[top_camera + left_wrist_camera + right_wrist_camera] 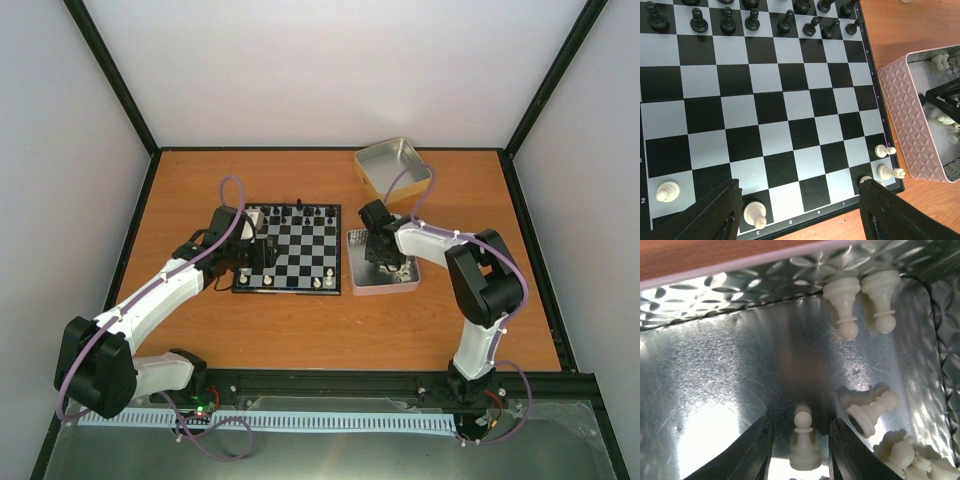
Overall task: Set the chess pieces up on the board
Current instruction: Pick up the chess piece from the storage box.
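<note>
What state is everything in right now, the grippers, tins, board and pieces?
board: black pieces stand in the far rows, few white pieces placed
near tin: holds loose white pieces
far tin: looks empty
left gripper: open above the board's near edge
right gripper: open, straddling a white pawn in the near tin

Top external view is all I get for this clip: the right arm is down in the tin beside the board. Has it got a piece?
Observer: Not yet. In the right wrist view the right gripper is open, with a cream pawn lying on the floor of the tin between its fingers.
Operator: Any other pieces in there?
Observer: Yes. Two pawns lie side by side against a wall, and a heap of pieces fills one corner.
Operator: And the left arm?
Observer: The left gripper is open and empty above the near edge of the board.
</note>
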Tool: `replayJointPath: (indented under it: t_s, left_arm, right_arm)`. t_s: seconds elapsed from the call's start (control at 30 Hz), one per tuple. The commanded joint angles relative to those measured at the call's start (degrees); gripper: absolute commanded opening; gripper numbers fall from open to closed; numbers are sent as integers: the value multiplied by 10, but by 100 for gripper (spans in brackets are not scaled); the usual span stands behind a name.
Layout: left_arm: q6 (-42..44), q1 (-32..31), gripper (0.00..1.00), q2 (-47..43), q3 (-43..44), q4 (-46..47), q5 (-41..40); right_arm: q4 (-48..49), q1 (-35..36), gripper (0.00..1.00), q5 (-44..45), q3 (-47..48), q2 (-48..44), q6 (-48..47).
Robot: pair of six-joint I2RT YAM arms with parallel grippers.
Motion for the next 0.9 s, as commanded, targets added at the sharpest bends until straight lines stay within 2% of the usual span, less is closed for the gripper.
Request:
replayJointPath:
  t_s: [0.0,0.27,0.43,0.57,0.7,0.87]
  left_arm:
    - [12,-3,65,-4,1,11,-3]
    - [10,-3,65,-5,1,11,-3]
    - [3,-3,65,-11,0,16,-2]
    - [-11,-2,65,-19,11,19,26]
    - [-39,0,66,-38,39,35,96]
    - [-74,6,73,-74,64,91,205]
  right_arm:
    - [-18,10,31,2,-5,-15,9]
    - [-6,10,15,3,-13,-10,16]
    - [32,10,12,-7,-22,-31,-13]
    - [93,11,12,-45,-47,-102,-72]
    - [179,12,12,-149,-93,-188,-143]
    - [289,11,13,-419,-134,-264,-177]
